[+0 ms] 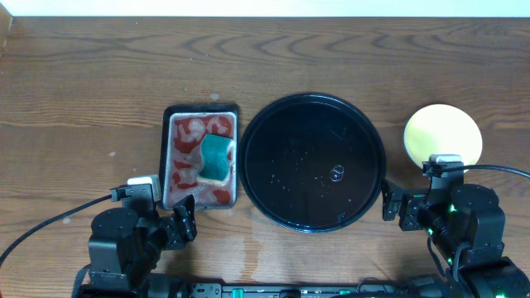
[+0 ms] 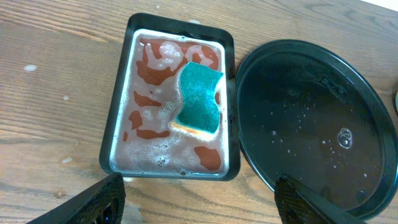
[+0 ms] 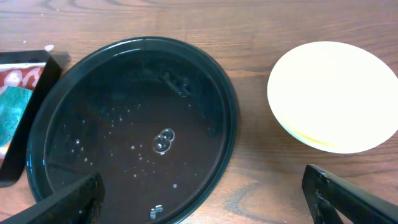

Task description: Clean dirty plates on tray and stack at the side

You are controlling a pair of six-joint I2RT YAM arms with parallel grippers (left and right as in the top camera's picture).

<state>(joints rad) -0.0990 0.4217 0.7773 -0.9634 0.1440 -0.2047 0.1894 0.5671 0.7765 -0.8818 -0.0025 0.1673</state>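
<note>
While one large round tray (image 1: 281, 132) of glossy black plastic with a raised rim lies at the middle of the brown wood-grain desk (image 1: 83, 74), its wet floor speckled with droplets and one small cluster of bubbles, a single pale yellow plate (image 1: 443, 135), round and smooth, sits on the desk to the tray's right, apart from its rim. In the right wrist view a yellowish band shows under the plate's near edge, and whether more plates lie beneath it cannot be told. Close against the tray's left side is one small rectangular dark pan (image 2: 180, 22) of reddish liquid with pale foam. In it lies one wavy-edged sponge (image 2: 199, 99), teal on top with a yellow underside. Two arms stand at the near edge. The left jaws are spread wide and hold nothing, near the pan's front. The right jaws are likewise fully apart and empty, in front of the gap between tray and plate.
</note>
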